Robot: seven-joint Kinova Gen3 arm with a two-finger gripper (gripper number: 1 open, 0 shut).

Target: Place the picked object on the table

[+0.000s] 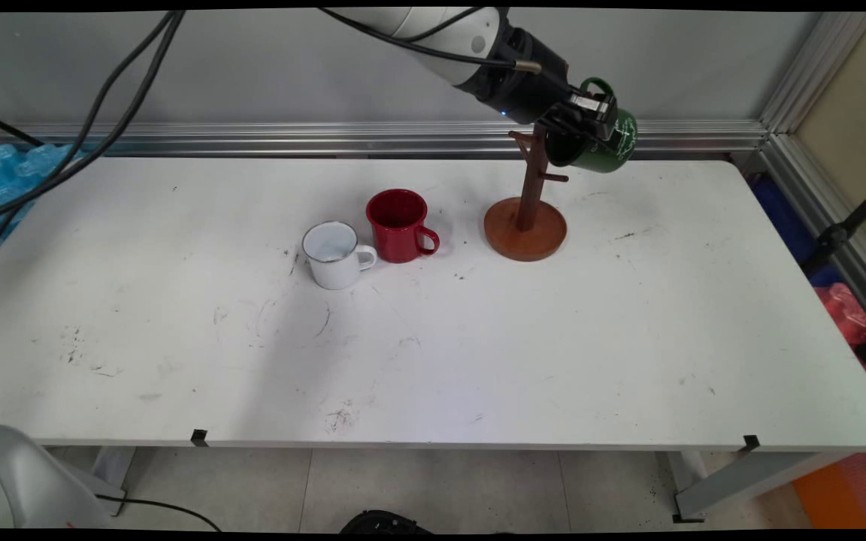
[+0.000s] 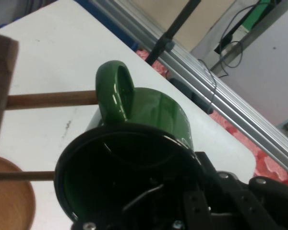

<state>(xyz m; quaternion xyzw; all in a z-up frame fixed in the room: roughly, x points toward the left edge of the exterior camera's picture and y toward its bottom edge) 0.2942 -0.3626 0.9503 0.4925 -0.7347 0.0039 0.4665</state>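
Claw (image 1: pixel 591 120) grips green mug (image 1: pixel 610 150), handle seemingly clear of rack peg (image 2: pixel 50 99).

A glossy green mug (image 1: pixel 604 146) with faint white markings on its side and a dark interior, held aloft by the black gripper (image 1: pixel 587 113) of a white arm. Below it, a reddish-brown wooden mug tree (image 1: pixel 526 218). To the left, a red mug (image 1: pixel 400 225) and a white mug (image 1: pixel 334 255) with a dark rim, on a scuffed white surface (image 1: pixel 478 353).
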